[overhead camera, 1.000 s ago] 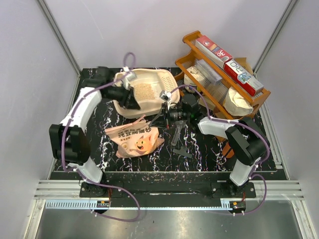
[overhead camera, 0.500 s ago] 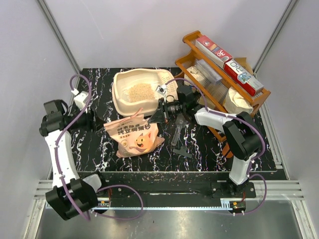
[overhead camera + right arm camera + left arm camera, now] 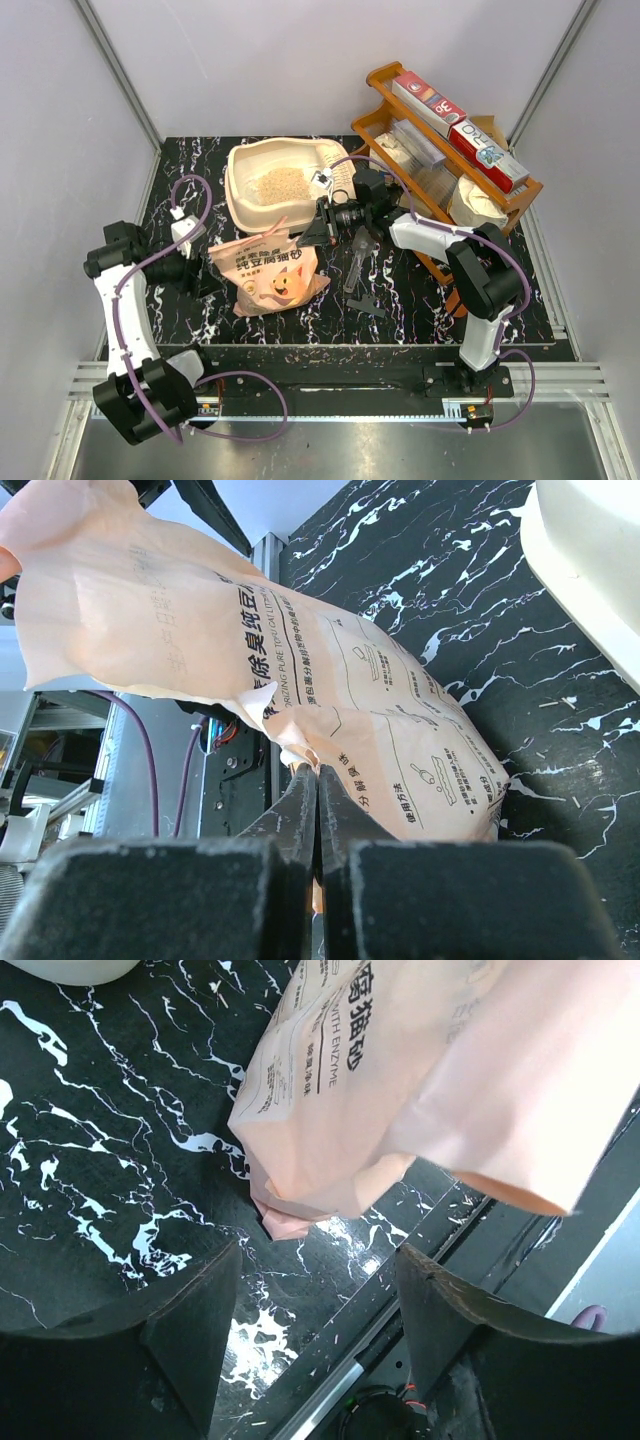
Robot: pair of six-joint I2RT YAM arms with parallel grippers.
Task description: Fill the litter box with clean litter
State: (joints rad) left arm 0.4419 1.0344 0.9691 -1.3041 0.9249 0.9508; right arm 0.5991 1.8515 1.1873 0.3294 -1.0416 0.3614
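Observation:
The cream litter box stands at the back of the table with a pile of pale tan litter in it. The pink-orange litter bag lies in front of it. My right gripper is shut on the bag's top edge; in the right wrist view its fingers pinch a fold of the bag. My left gripper is open and empty, raised beside the bag's left side. In the left wrist view the bag lies just beyond its fingertips.
A brown wooden rack with boxes and bags stands at the back right. A black scoop-like tool lies on the black marbled table right of the bag. The litter box wall shows in the right wrist view.
My left arm has left the litter box, swung out left, then come in towards the bag's left side. My right gripper has stayed at the bag's top edge.

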